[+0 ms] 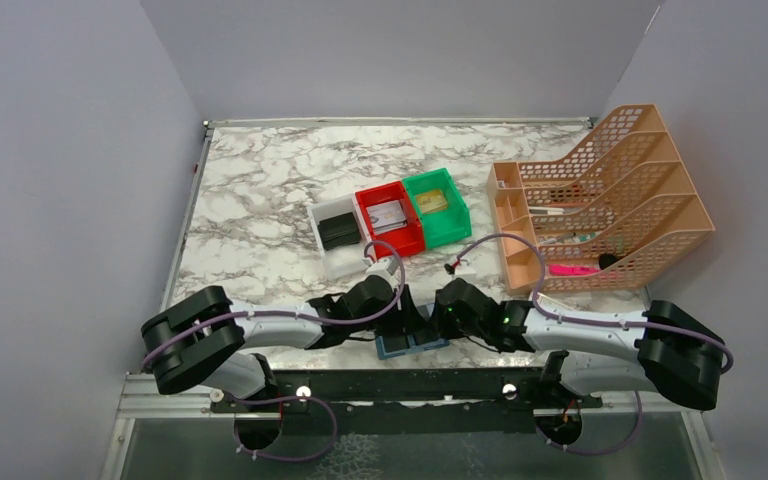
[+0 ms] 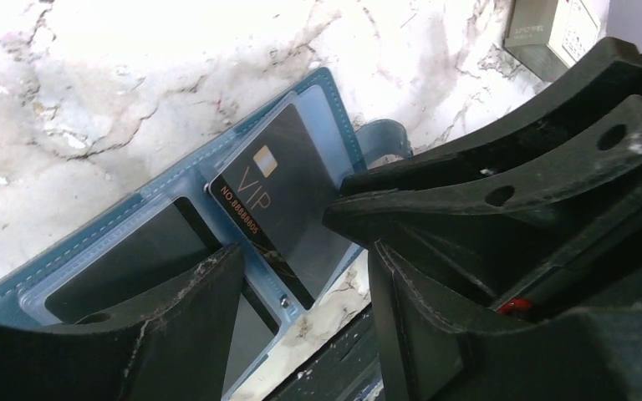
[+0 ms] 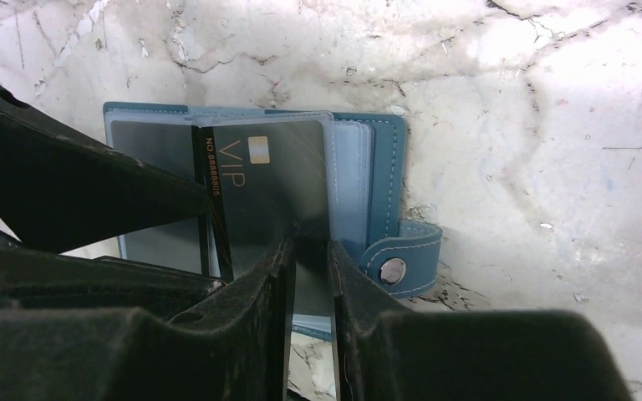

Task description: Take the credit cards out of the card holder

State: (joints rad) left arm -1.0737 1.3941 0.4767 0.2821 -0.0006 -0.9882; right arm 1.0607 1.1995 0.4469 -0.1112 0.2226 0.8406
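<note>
Presses on thin, stiff, likely slick VIP card [image 3: 276,175] using nearly closed right gripper [image 3: 311,251], with wide-spread, empty left gripper [image 2: 305,259] above floppy open card holder [image 3: 389,167] just beneath both.

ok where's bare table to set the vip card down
Free: left of the white bin, behind the green bin, narrowly between it and the organizer. Crowded around the card holder, under the left gripper and right gripper.

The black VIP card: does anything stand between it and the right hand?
Nothing visible does. The right hand has its fingertips on top of the VIP card, which lies on the open card holder.
</note>
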